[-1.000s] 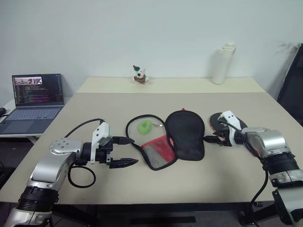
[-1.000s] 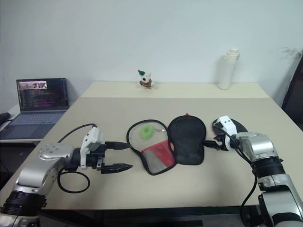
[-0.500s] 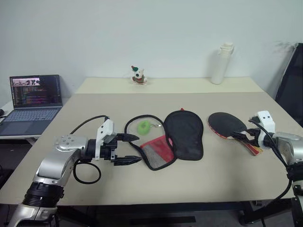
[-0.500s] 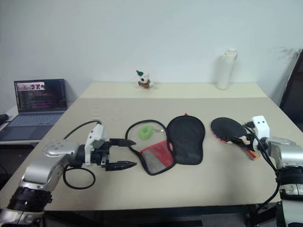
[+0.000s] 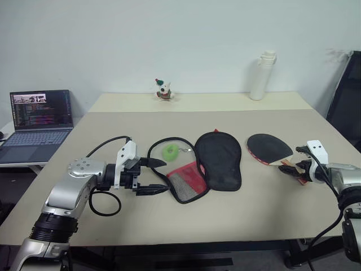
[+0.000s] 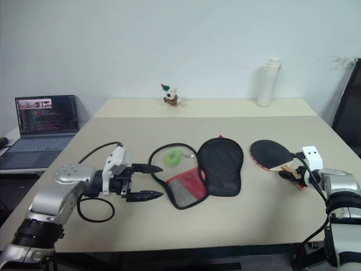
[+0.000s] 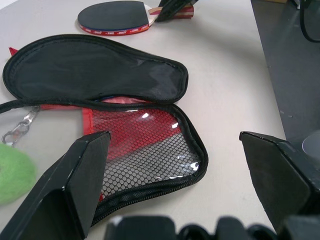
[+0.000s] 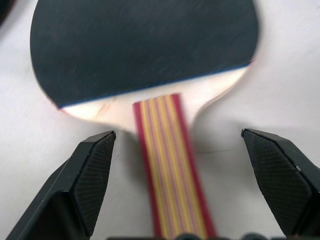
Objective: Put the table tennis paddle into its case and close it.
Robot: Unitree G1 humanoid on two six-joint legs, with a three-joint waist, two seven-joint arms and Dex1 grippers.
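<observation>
Black paddle (image 5: 269, 148) flat on worktop (image 5: 254, 209); right gripper (image 8: 176, 185) wide, straddling handle for pickup. Left gripper (image 5: 155, 176) wide beside unzipped case (image 5: 194, 165), ready to steady.

bare table (image 5: 225, 214) before case (image 5: 197, 164), paddle (image 5: 271, 149) unobstructed

Both head views look forward and down across the bench (image 5: 169, 220), sharing the case (image 5: 194, 166). The left wrist view faces the case closely; the right wrist view sits just over the table tennis paddle (image 8: 150, 60) beside it.
</observation>
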